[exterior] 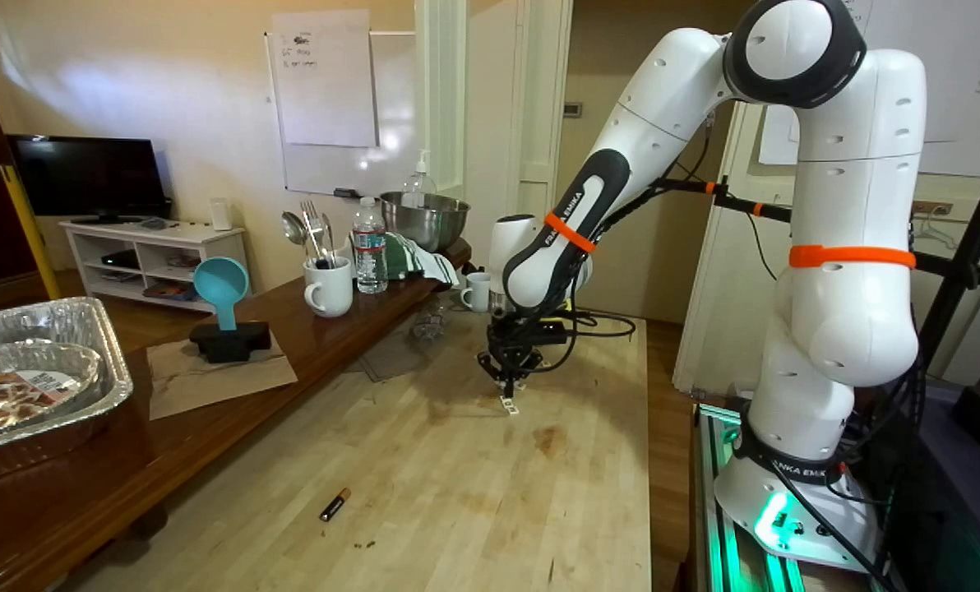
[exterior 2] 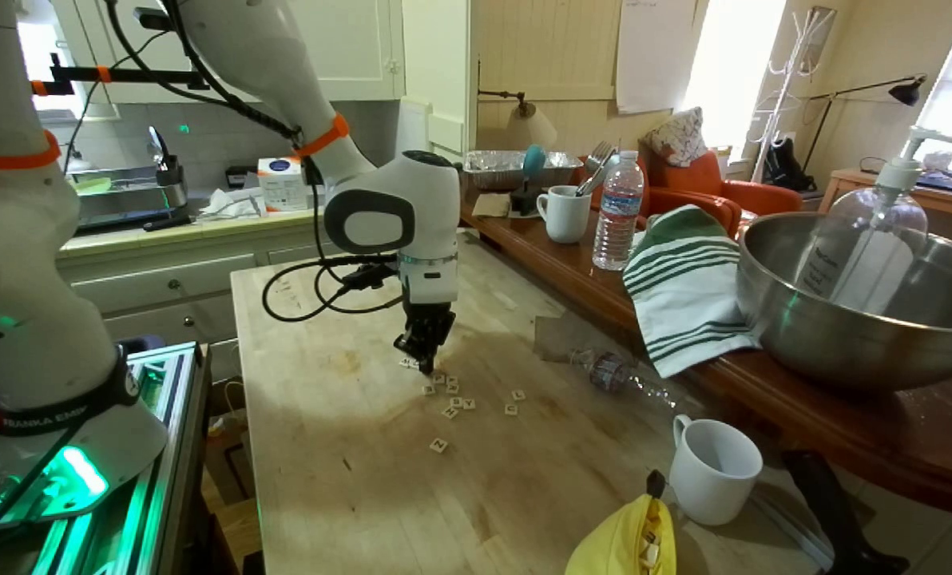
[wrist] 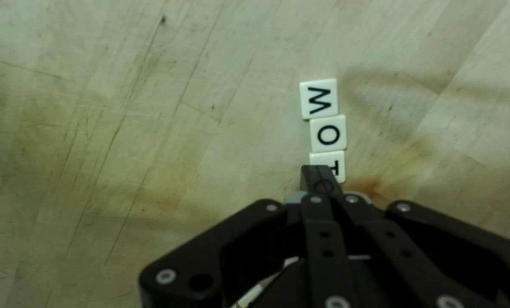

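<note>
A: How does the hand (wrist: 321, 167) stand?

B: Narrow: its two slim black fingers (wrist: 309, 176) press flat together along a straight seam. The tips hide part of the T tile (wrist: 327, 158); I can't tell whether they touch it.

A: And the other tiles?

B: In the wrist view, the O tile (wrist: 328, 133) butts against the T tile at twelve o'clock, and the W tile (wrist: 318, 99) against the O tile, slightly toward eleven. All three are smooth cream squares with softened corners and black letters. In an exterior view, loose tiles (exterior 2: 456, 402) scatter between three and six o'clock of the hand, with a lone tile (exterior 2: 438, 446) apart at six.

A: On what surface?

B: A pale wooden tabletop (wrist: 131, 128), its straight grain scratched and blotched with amber stains.

A: And farther off?

B: In an exterior view, at three o'clock from the hand, a clear, glinting plastic bottle (exterior 2: 610, 373) lies on its side; near four stands a rounded, glossy white mug (exterior 2: 708, 483); between four and five sits a soft yellow pouch (exterior 2: 616, 543), pale pieces (exterior 2: 650, 553) showing in its opening. Also in an exterior view, a slim cylindrical battery (exterior: 335, 504), black with a copper end, lies at eight.
</note>
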Controlling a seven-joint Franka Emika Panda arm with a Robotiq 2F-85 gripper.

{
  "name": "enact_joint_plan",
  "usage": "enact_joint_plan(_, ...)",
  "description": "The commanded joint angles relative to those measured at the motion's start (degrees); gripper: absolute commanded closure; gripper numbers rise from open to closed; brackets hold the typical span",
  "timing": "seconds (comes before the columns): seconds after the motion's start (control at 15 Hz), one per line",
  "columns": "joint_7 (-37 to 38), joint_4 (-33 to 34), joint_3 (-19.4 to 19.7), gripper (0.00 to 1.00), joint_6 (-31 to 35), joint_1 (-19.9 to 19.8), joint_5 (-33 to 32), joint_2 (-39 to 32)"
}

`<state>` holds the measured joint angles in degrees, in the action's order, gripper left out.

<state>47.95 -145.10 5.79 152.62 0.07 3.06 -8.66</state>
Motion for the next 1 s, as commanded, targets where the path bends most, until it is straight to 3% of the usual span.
enact_joint_plan(0.0, -1.8, 0.4, -0.3, 1.0, -0.8, -0.6, 2.2, -0.4)
enact_joint_plan(0.93, -3.1, 0.6, -0.4, 1.0, -1.6, -1.1, 3.5, -0.2)
